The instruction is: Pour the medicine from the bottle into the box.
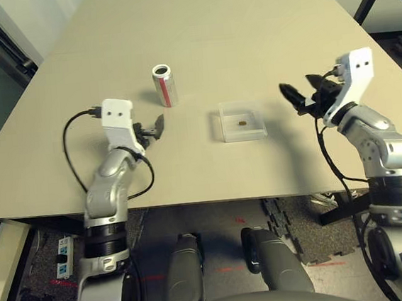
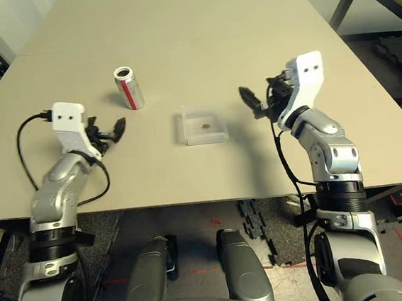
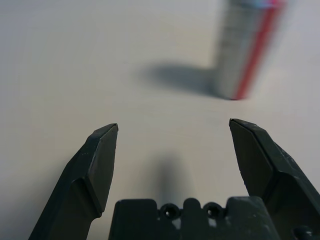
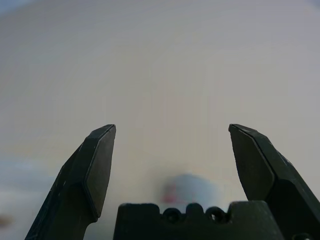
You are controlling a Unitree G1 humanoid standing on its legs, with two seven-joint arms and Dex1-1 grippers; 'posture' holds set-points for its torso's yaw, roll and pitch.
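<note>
Okay, beige desk [image 1: 196,23], long, running away from the robot. Small silver-grey cylindrical bottle with a red stripe [image 1: 164,86] stands upright, grey cap on top, a bit left of the desk's middle line and well in from the near edge. Shallow square clear-plastic box [image 1: 242,120] lies flat to the bottle's right and nearer the near edge, apart from it. Tiny dark brownish pill [image 1: 243,123] sits inside the box, around its middle. Left hand [image 1: 155,128] is over the near-left part of the desk, just short of the bottle, black fingers [image 3: 100,165] spread wide with nothing between them. Right hand [image 1: 304,92] hangs over the desk near the right edge, to the right of the box, fingers also wide apart, holding nothing. No contact with bottle or box.
</note>
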